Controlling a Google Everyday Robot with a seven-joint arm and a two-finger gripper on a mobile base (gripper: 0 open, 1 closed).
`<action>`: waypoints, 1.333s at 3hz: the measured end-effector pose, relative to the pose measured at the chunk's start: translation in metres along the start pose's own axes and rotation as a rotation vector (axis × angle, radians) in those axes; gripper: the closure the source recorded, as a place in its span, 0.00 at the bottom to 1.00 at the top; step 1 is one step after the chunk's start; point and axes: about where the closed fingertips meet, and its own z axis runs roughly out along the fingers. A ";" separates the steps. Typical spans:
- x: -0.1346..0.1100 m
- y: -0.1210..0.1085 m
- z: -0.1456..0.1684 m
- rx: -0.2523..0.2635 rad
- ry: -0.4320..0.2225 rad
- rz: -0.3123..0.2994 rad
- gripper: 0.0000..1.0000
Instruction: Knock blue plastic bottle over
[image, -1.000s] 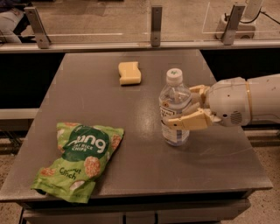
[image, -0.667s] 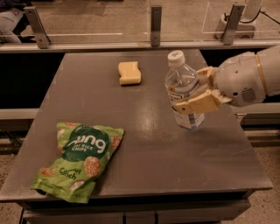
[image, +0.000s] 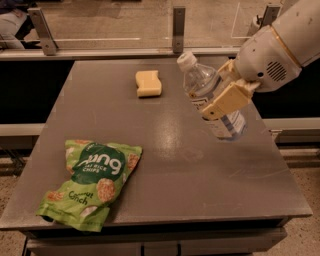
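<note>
The blue plastic bottle (image: 202, 85) is clear with a white cap. It is tilted, cap up and to the left, base down and to the right, over the right side of the grey table (image: 160, 170). My gripper (image: 225, 92) comes in from the upper right and is shut on the bottle's middle. A tan finger (image: 226, 101) lies across the label. The bottle's base looks lifted off the tabletop.
A yellow sponge (image: 148, 83) lies at the back middle of the table. A green chip bag (image: 92, 182) lies at the front left. A rail with metal posts (image: 178, 22) runs behind the table. The table's right edge is close under the bottle.
The gripper has risen and moved away with the bottle. The bottle went from upright on the table to lifted and tilted with its cap leaning left.
</note>
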 end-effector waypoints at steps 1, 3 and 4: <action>0.015 -0.013 0.010 -0.046 0.084 0.050 1.00; 0.072 -0.045 0.052 -0.111 0.512 0.189 1.00; 0.098 -0.050 0.079 -0.142 0.669 0.189 0.82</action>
